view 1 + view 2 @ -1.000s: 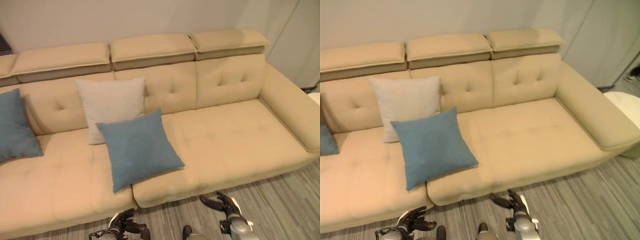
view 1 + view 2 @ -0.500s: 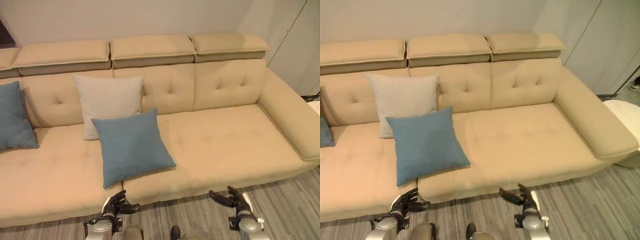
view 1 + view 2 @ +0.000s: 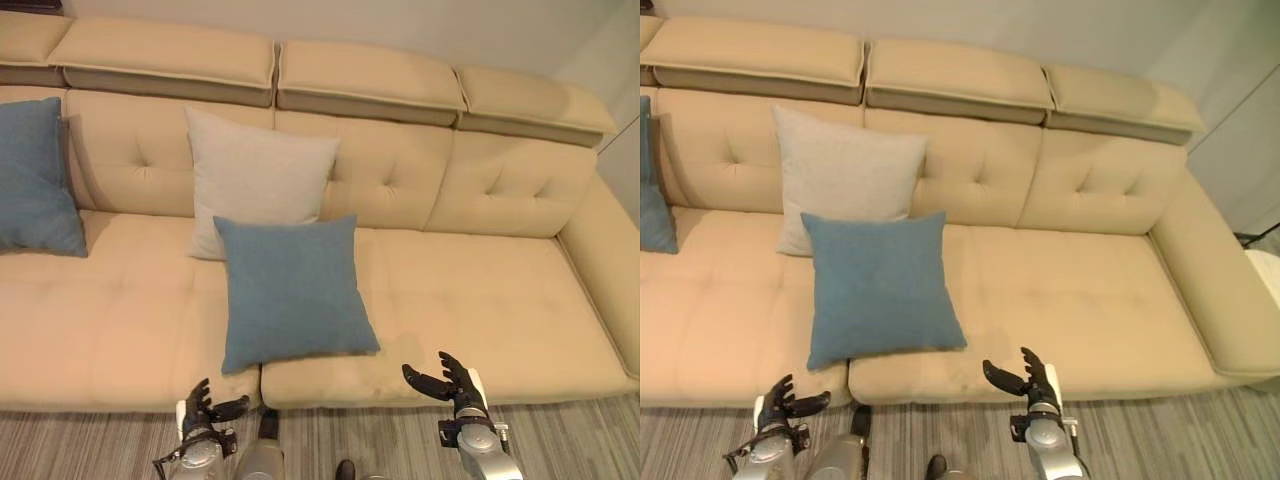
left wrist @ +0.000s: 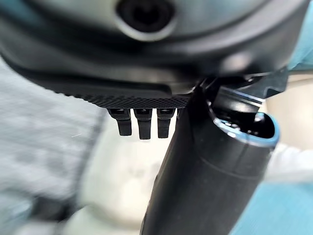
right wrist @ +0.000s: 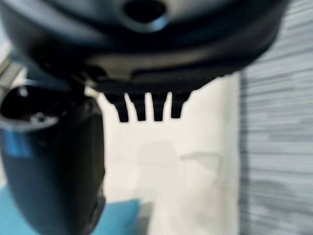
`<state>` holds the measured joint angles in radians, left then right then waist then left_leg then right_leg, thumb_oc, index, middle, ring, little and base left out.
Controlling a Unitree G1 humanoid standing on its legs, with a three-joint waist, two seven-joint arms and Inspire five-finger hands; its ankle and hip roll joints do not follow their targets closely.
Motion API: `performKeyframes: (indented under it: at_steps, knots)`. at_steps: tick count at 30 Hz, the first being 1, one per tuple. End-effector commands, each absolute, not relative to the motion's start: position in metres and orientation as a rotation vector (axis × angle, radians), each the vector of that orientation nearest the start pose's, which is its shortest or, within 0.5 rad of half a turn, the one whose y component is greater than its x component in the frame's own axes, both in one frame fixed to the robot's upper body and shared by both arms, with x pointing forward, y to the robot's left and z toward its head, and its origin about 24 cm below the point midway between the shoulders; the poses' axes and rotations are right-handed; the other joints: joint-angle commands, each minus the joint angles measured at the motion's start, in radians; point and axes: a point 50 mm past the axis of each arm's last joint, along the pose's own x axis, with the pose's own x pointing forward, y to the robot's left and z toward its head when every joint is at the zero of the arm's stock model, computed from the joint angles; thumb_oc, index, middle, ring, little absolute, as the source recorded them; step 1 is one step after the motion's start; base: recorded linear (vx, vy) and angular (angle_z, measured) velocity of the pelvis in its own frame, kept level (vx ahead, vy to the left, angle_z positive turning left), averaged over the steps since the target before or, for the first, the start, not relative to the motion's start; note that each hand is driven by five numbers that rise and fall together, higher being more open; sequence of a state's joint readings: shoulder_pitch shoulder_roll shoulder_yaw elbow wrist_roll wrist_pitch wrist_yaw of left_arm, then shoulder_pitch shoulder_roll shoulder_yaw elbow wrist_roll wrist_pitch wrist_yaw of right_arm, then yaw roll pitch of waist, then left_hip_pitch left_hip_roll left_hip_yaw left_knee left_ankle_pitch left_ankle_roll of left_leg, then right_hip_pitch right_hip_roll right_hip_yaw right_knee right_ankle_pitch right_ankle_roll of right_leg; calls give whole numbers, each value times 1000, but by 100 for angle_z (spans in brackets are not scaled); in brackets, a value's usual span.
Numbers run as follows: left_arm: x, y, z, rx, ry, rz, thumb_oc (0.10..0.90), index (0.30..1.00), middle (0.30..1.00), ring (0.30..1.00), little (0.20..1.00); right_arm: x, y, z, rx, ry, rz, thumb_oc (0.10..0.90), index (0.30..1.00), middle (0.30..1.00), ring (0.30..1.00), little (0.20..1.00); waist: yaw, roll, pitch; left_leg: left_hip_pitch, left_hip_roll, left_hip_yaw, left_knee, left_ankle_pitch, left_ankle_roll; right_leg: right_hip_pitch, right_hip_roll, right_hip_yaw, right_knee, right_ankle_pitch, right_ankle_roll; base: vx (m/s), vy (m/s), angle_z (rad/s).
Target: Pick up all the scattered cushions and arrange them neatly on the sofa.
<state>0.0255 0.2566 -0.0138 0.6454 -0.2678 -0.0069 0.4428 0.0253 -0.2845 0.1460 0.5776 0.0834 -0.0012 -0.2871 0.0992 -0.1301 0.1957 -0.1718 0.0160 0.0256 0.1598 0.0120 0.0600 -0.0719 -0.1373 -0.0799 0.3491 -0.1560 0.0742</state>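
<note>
A blue cushion (image 3: 292, 292) lies on the beige sofa's seat (image 3: 480, 300), leaning against a pale grey cushion (image 3: 256, 177) that stands against the backrest. Another blue cushion (image 3: 36, 178) stands at the sofa's far left. My left hand (image 3: 203, 408) hovers open at the seat's front edge, below the blue cushion's lower left corner. My right hand (image 3: 448, 381) is open too, at the front edge to the right of that cushion. Both hands hold nothing; their straight fingers show in the left wrist view (image 4: 139, 122) and the right wrist view (image 5: 146, 107).
The sofa has at least four raised headrests (image 3: 365, 78) and an armrest (image 3: 1220, 290) at the right end. Grey striped carpet (image 3: 580, 440) runs along the sofa's front. A pale wall panel (image 3: 1240, 130) stands beyond the armrest.
The camera has tilted and moved closer, so the whole sofa sits differently in view. Both hands have moved to the seat's front edge. The cushions have not moved.
</note>
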Motion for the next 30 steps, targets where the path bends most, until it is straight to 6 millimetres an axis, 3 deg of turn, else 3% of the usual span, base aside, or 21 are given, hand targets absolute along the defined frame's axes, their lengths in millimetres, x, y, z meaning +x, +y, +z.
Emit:
performKeyframes:
  at_steps: [1, 2, 4, 5, 7, 10, 13, 18, 20, 23, 30]
  knots:
    - [226, 278, -33, 250, 340, 611, 800, 900, 900, 900, 900, 232, -240, -37, -359, 332, -308, 800, 900, 900, 900, 900, -21, -6, -55, 8, 31, -36, -12, -78, -63, 4, -51, -16, 18, 94, 63, 147, -37, 25]
    - [244, 277, -18, 238, 276, 582, 800, 900, 900, 900, 900, 247, -246, -21, -377, 272, -307, 800, 900, 900, 900, 900, -44, 6, -41, 19, 29, -44, -15, -93, -72, -41, -61, -13, -83, 77, 57, 103, -33, 35]
    - [253, 276, -12, 238, 252, 570, 800, 900, 900, 900, 900, 254, -248, -14, -387, 249, -303, 800, 900, 900, 900, 900, -59, 5, -30, 24, 19, -51, -12, -105, -77, -46, -56, 1, -155, 85, 62, 136, -34, 39]
    - [263, 278, 0, 236, 202, 569, 800, 900, 900, 900, 900, 263, -251, -4, -429, 219, -301, 800, 900, 900, 900, 900, -72, 4, -14, 31, 9, -48, -9, -116, -81, -68, -59, 20, -204, 128, 96, 155, -20, 35]
    - [274, 270, 5, 206, 177, 541, 800, 900, 900, 900, 900, 273, -246, -1, -418, 212, -273, 800, 900, 900, 900, 900, -78, -1, -9, 29, -8, -48, -15, -116, -81, -62, -65, 26, -235, 139, 92, 82, 12, 25]
    - [287, 258, 11, 176, 147, 509, 800, 900, 900, 900, 900, 296, -236, 15, -397, 159, -254, 800, 900, 900, 900, 900, -79, 12, 7, -18, -17, -43, -19, -104, -84, -96, -56, 17, -261, 173, 91, -82, -36, 24]
    - [290, 252, 13, 171, 136, 489, 800, 900, 900, 900, 900, 307, -232, 25, -387, 124, -243, 800, 900, 900, 900, 900, -77, 18, 9, -70, -17, -45, -8, -97, -84, -123, -57, 18, -272, 188, 86, -99, -39, -2]
    - [292, 239, 4, 120, 171, 455, 800, 900, 900, 900, 900, 330, -209, 43, -370, 70, -150, 800, 900, 900, 900, 900, -61, 40, 27, -156, -18, -48, 12, -81, -83, -190, -50, 23, -265, 189, 69, -78, -11, -10]
    - [286, 231, -6, -49, 213, 455, 800, 900, 900, 900, 900, 340, -196, 53, -410, 50, -95, 800, 900, 900, 900, 900, -47, 60, 45, -175, -20, -50, 16, -77, -82, -217, -43, 30, -251, 180, 61, -37, 0, -3]
    - [292, 223, 1, -50, 181, 406, 800, 900, 900, 900, 900, 348, -183, 64, -384, 18, -43, 800, 900, 900, 900, 900, -40, 75, 58, -193, -21, -52, 6, -62, -85, -241, -42, 34, -241, 175, 55, 0, 0, 0]
    - [312, 202, 7, -90, 186, 339, 800, 900, 900, 900, 900, 355, -159, 57, -187, 77, 16, 800, 900, 900, 900, 900, -34, 99, 81, -237, -18, -53, -33, -19, -99, -294, -41, 34, -246, 180, 49, -9, -5, 3]
